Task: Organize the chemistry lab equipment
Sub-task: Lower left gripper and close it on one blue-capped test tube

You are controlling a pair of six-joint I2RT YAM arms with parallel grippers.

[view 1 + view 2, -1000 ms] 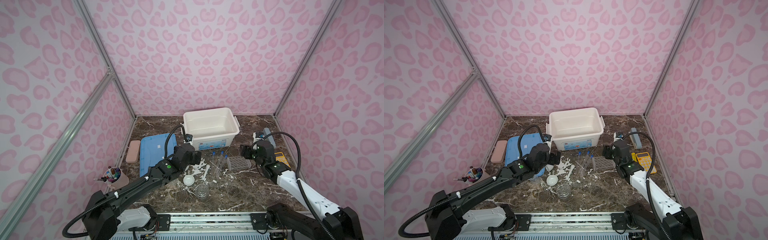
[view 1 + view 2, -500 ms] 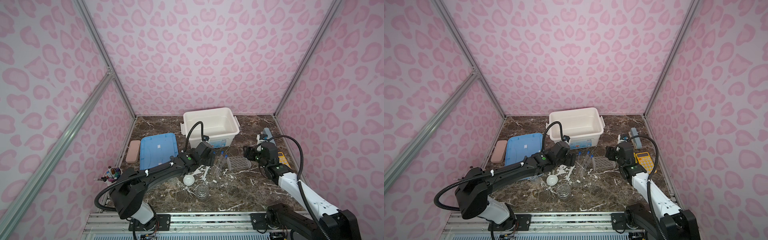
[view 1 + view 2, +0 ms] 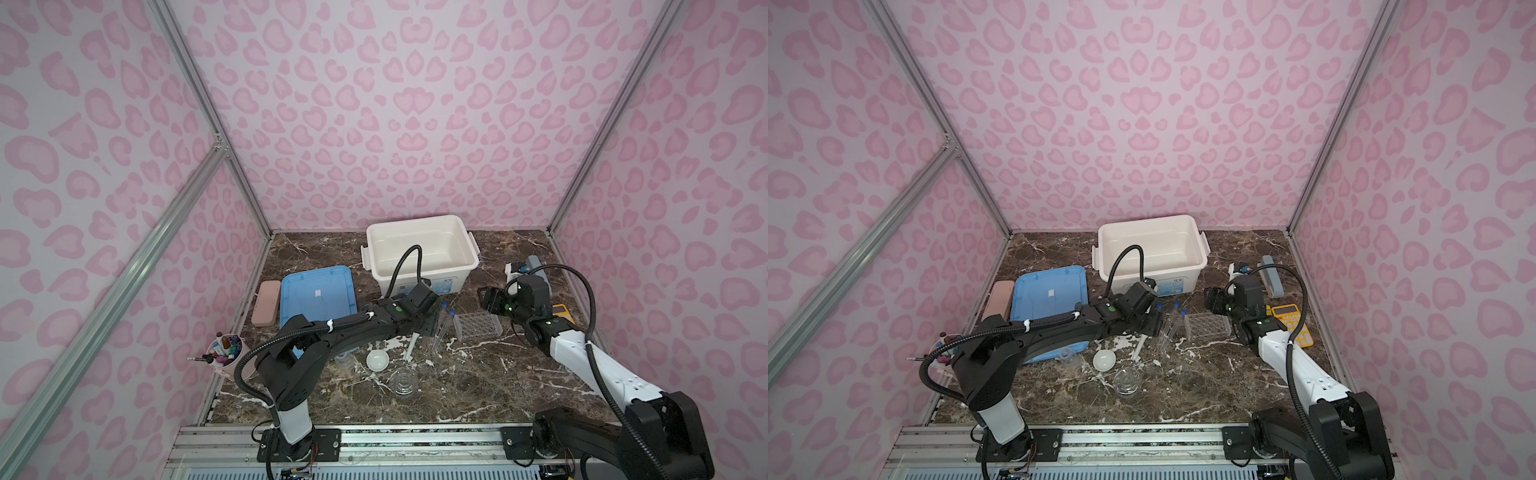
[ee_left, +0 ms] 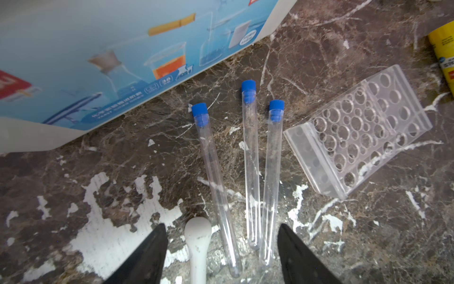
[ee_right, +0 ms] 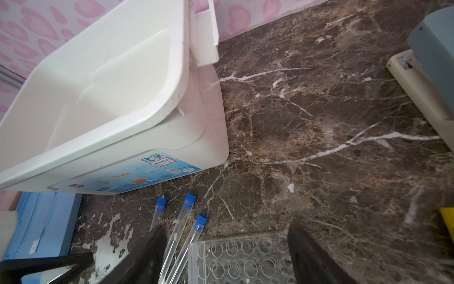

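Three clear test tubes (image 4: 250,159) with blue caps lie side by side on the marble, also visible in both top views (image 3: 440,328) (image 3: 1169,324). My left gripper (image 4: 221,226) is open and low over their rounded ends, with the white pestle (image 4: 197,246) also between its fingers. Nothing is gripped. The clear plastic rack (image 4: 356,137) stands just right of the tubes (image 5: 186,214). My right gripper (image 5: 226,226) is open and hovers above the rack (image 5: 240,258). The white dish (image 3: 377,359), glass beaker (image 3: 404,382) and a small clear flask (image 3: 1068,356) sit nearer the front.
The white bin (image 3: 419,253) stands open at the back, close behind the tubes. A blue lid (image 3: 318,295) and pink case (image 3: 266,302) lie to the left, with the pen cup (image 3: 226,353) by the left wall. A yellow calculator (image 3: 1289,322) and grey device (image 3: 528,266) are on the right.
My left arm has swung right, from beside the blue lid to over the tubes, and its jaws have narrowed somewhat. The right gripper has shifted slightly above the rack.
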